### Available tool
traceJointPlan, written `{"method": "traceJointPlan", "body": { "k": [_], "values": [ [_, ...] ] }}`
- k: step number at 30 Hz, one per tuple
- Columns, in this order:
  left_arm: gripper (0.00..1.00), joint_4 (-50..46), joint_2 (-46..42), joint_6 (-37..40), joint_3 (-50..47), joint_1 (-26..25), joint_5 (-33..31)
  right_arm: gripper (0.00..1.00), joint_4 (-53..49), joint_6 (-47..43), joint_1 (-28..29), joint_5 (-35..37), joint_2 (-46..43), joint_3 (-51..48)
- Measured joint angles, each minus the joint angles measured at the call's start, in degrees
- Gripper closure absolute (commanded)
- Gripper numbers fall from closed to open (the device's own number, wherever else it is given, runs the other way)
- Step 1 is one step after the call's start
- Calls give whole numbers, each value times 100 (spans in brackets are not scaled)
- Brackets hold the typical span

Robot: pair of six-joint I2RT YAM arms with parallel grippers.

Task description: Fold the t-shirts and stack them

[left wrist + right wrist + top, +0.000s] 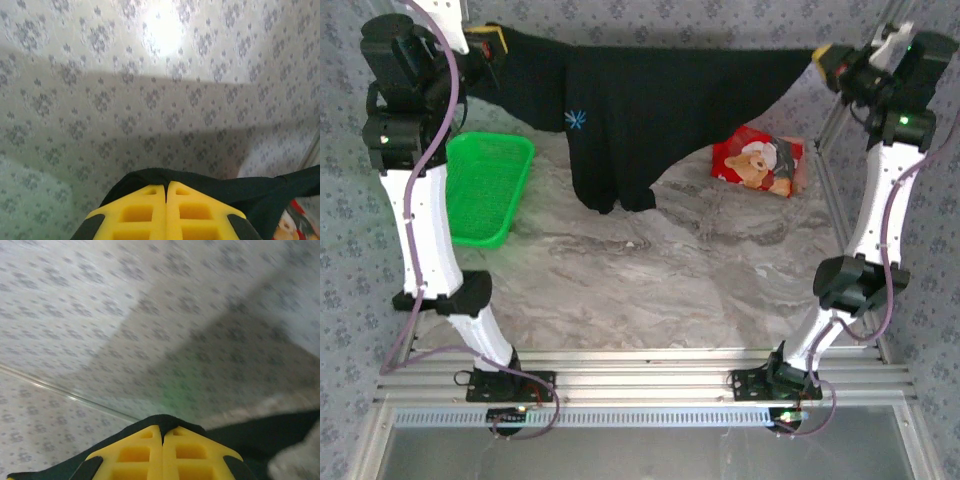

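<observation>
The grey marble-patterned table point(650, 290) lay beneath a plain black cloth t-shirt point(650, 90), which hung in the air between the two raised arms. Its upper edge was pulled nearly straight from side to side, and its loose folds drooped toward the far middle of the tabletop; whether the lowest folds touched the surface could not be told. A green plastic mesh basket point(490, 190) sat on the table's left side, just beside the left arm and apart from the hanging shirt. A red cloth t-shirt point(760, 165), printed with a teddy bear in a Santa hat, lay in a compact bundle on the table at the far right, below the black shirt's raised right end. The left gripper point(492, 45) was clenched on the black shirt's left end; its wrist camera showed yellow fingers point(137, 212) pressed together with dark cloth wrapped over their tips. The right gripper point(823, 58) was likewise clamped on the shirt's right end, its yellow fingers point(135, 452) closed tight with black fabric caught between them. A small blue star-shaped mark point(576, 120) showed on the shirt, left of centre.
</observation>
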Motion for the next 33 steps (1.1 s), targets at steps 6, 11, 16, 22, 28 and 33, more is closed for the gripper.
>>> {"method": "traceJointPlan", "body": {
  "k": [6,11,16,22,28,33],
  "values": [
    [100,828,-2459,-85,-4795,-828,-529,100,-302,-1163,-173,203,-1510,-3340],
    [100,1060,-4354,-1353,-8557,-876,-966,100,-826,-1880,-387,577,-2262,-5652],
    [100,564,-6247,-2828,-10725,-887,-1167,100,-1515,-2247,-380,1058,-2868,-7307],
    [100,-46,-7503,-3932,-11418,-885,-1217,100,-2234,-2494,-380,1615,-3307,-7873],
    [100,-369,-7176,-4269,-11510,-892,-1132,100,-2621,-2618,-380,2013,-3401,-8013],
    [100,-518,-6723,-4374,-11503,-1143,-1139,100,-2911,-2636,-256,2323,-3495,-8030]
  ]
}}
